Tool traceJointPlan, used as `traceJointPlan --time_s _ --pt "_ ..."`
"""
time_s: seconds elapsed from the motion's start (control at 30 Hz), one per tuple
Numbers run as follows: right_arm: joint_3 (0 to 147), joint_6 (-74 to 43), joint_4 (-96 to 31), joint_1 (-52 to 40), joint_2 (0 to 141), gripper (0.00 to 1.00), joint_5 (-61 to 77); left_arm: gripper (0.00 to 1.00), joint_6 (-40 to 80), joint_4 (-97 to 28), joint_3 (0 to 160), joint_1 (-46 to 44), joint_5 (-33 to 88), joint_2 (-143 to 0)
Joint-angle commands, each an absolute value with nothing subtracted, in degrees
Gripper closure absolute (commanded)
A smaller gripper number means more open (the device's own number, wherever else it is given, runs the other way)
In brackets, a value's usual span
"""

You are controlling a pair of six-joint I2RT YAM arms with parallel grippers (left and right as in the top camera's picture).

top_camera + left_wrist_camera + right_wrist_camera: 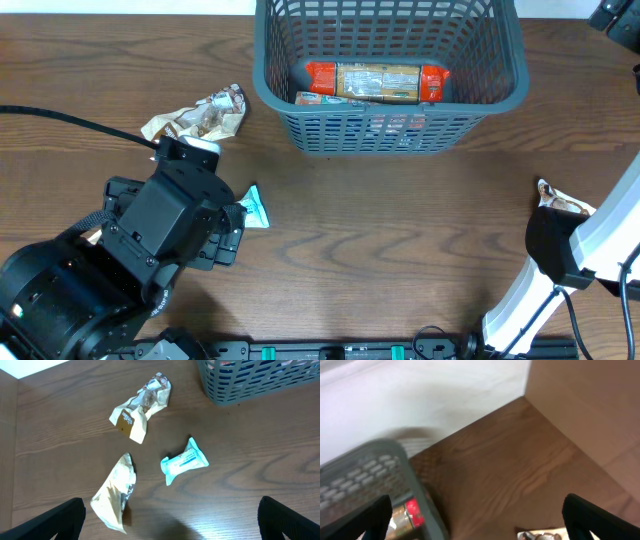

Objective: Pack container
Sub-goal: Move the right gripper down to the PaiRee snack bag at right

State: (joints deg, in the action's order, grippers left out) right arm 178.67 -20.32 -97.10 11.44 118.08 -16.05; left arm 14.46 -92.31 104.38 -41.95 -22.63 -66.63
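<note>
left claw (170, 512) right up front: jaws spread wide, nothing in em. just past it there's a crumpled cream packet (114, 495), a teal packet (182, 461) to its right, and a second crumpled packet (141, 406) farther out. container (390, 128) sits at the far side, center-right, w/ one orange-ended pack (375, 82) inside. right claw (477, 512) is also wide open and empty, w/ the container's corner at the left of its view. imo the container's stiff but light and prob slides if bumped, so grab the thick rim, not the lattice.

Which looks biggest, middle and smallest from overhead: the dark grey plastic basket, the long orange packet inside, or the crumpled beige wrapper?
1. Dark grey plastic basket
2. Long orange packet
3. Crumpled beige wrapper
</note>
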Motion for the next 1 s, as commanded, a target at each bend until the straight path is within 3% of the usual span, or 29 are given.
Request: traceJointPlan --time_s 0.0,0.27,0.67,0.97 --pt "177.77 -31.4 -97.34 11.86 117.49 0.01 -24.18 0.01 13.56 -96.79 104.07 -41.91 -22.87 -66.54" --pt "165.21 -41.01 -97.34 13.63 110.61 0.01 -28.51 0.01 13.56 -96.79 104.07 -41.91 -20.97 -66.54" --pt "118.24 -54.26 -97.3 26.5 82.35 0.01 -27.81 0.02 13.52 -96.77 104.07 -41.91 -21.06 -66.54" --pt "97.45 -57.78 -89.91 35.24 73.52 0.01 -28.88 0.01 13.52 -96.79 104.07 -41.91 -21.89 -66.59"
